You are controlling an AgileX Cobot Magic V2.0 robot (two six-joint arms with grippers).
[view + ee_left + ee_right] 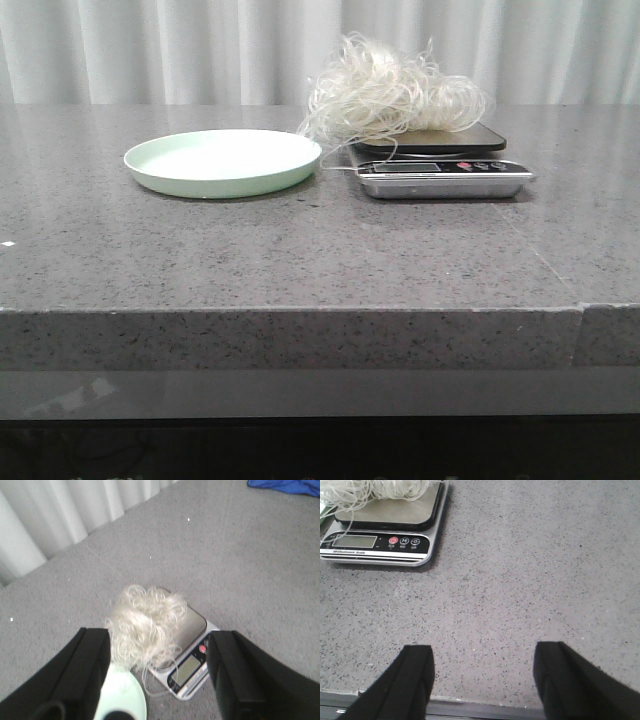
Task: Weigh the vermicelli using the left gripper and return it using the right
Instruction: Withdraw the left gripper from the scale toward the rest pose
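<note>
Pale pleated curtains point(200, 50) close off the back of the scene, and in front of them runs a speckled grey stone counter point(300, 260), matte and hard, with a squared front edge. On it, in the front view, a shallow pale green plate point(222, 161) sits bare, and just beside it at its 3 o'clock stands a small kitchen scale point(440, 170) with a silver body, a dark flat platform, a blank-looking display and a red button. The vermicelli point(385, 98) rests on the scale's platform, a bushy tangle of thin, translucent whitish strands that spills past the platform edge toward the plate, a few loose threads trailing down. It looks very light and springy, likely brittle if dry, and prone to shedding or snagging; I would take hold deep in the dense middle of the clump from above, not at the wispy fringe. The left claw point(157, 680) hangs over the clump, its black fingers spread wide and holding nothing, the vermicelli visible in the gap but not touched. The right claw point(482, 682) hovers low over bare counter near the front edge, likewise spread and empty, with the scale well apart toward its 11 o'clock.
</note>
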